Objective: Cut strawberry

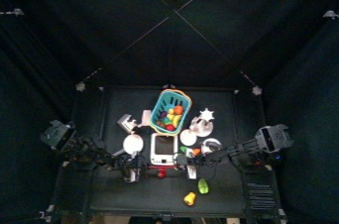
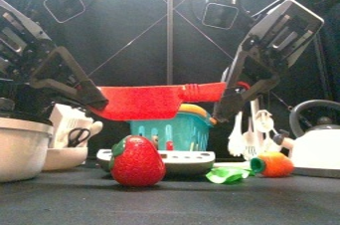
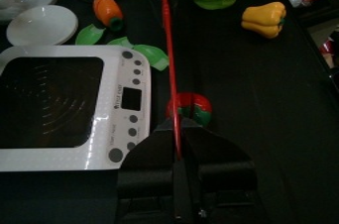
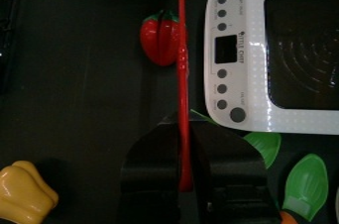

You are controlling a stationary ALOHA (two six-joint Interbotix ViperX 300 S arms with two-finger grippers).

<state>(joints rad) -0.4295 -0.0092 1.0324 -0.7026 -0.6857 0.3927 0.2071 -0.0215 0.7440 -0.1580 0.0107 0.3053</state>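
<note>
Black tabletop (image 2: pixel 265 204): both arms' fingers pinch one red knife (image 2: pixel 146 101) above the strawberry (image 2: pixel 138 163); the writing 'LITTLE CHEF' legible.

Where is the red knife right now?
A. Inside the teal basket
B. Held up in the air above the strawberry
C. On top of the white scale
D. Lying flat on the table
B: in the front view the red knife hangs level above the strawberry, gripped at its ends by the left tool and right tool.
</note>
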